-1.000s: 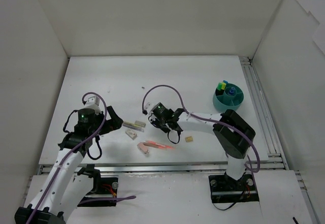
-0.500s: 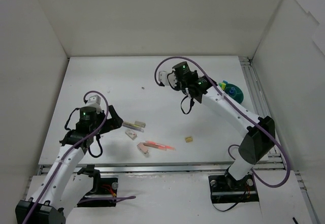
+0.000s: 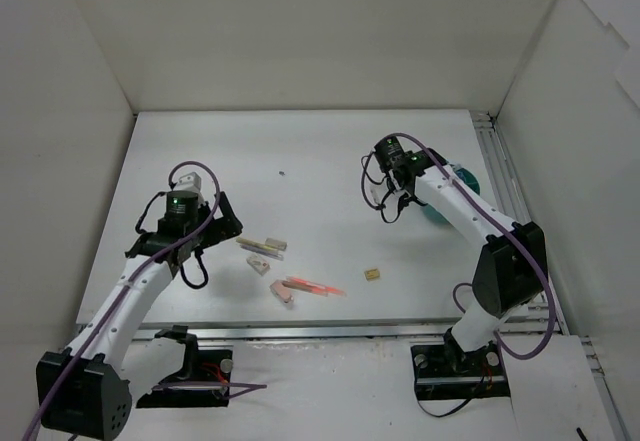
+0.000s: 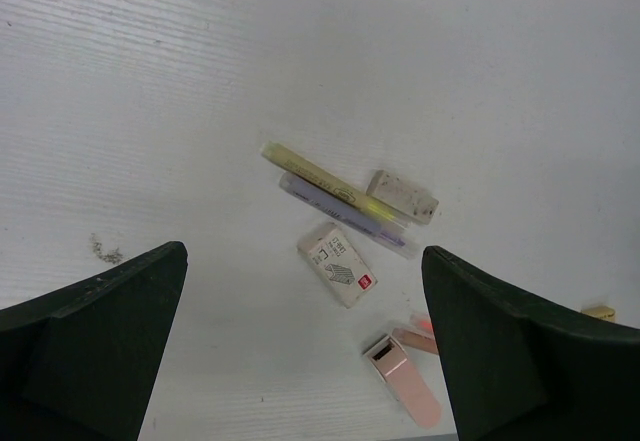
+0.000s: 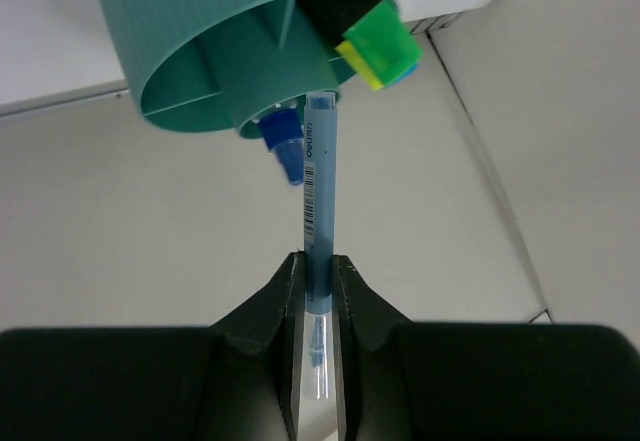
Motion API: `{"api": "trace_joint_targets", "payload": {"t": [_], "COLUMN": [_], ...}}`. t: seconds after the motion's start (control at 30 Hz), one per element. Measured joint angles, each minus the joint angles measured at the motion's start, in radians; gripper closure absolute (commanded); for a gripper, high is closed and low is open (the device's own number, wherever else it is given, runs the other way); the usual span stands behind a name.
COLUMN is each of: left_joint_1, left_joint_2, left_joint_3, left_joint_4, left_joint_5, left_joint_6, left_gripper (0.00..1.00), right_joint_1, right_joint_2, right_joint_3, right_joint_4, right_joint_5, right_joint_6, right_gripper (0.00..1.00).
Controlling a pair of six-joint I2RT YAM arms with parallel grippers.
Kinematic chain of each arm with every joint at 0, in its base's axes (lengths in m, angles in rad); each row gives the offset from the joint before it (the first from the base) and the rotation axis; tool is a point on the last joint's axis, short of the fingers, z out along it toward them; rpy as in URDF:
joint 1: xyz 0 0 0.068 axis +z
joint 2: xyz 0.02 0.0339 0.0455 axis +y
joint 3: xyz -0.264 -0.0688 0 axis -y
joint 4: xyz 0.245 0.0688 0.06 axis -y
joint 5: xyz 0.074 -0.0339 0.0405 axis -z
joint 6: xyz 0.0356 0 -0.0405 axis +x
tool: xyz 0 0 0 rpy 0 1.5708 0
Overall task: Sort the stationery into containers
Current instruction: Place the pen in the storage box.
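Note:
My right gripper (image 5: 318,261) is shut on a blue clear pen (image 5: 320,191), whose far end is at the rim of the teal tub (image 5: 200,51). The tub holds green and yellow capped highlighters (image 5: 380,49) and a blue-capped pen (image 5: 285,149). In the top view the right gripper (image 3: 405,199) is just left of the tub (image 3: 463,176). My left gripper (image 4: 315,361) is open and empty above a beige stick (image 4: 320,176), a clear purple pen (image 4: 345,219), a white eraser (image 4: 340,264), a grey eraser (image 4: 402,196) and a pink eraser (image 4: 405,381).
Pink pens (image 3: 312,286) and a tan cube (image 3: 372,274) lie near the table's front edge. White walls enclose the table on three sides. A metal rail (image 3: 505,196) runs along the right edge beside the tub.
My right arm swung from the table's middle up and across to the right, carrying the blue pen to the tub. My left gripper shifted slightly farther back.

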Motion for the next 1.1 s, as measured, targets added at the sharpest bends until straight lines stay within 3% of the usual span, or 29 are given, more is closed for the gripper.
{"api": "trace_joint_targets", "payload": {"t": [0.37, 0.7, 0.83, 0.93, 1.1], "left_joint_1": [-0.087, -0.142, -0.141, -0.141, -0.141], "left_joint_2": [0.197, 0.33, 0.337, 0.34, 0.346], "left_joint_3": [0.092, 0.184, 0.184, 0.184, 0.184], "left_joint_4": [-0.003, 0.0, -0.001, -0.004, -0.004], "left_joint_5": [-0.072, -0.151, -0.161, -0.174, -0.18], "left_joint_6": [-0.057, -0.108, -0.128, -0.143, -0.159], "left_gripper": [0.0, 0.01, 0.0, 0.01, 0.0], "right_joint_1": [-0.084, -0.091, -0.091, -0.091, -0.081], "right_joint_2": [0.0, 0.027, 0.042, 0.043, 0.043], "right_joint_3": [-0.116, -0.224, -0.232, -0.232, -0.225], "right_joint_4": [-0.016, 0.101, 0.13, 0.14, 0.145], "right_joint_5": [0.031, 0.037, 0.03, 0.028, 0.039], "right_joint_6": [-0.066, -0.119, -0.125, -0.125, -0.107], "right_gripper": [1.0, 0.99, 0.76, 0.68, 0.44]}}
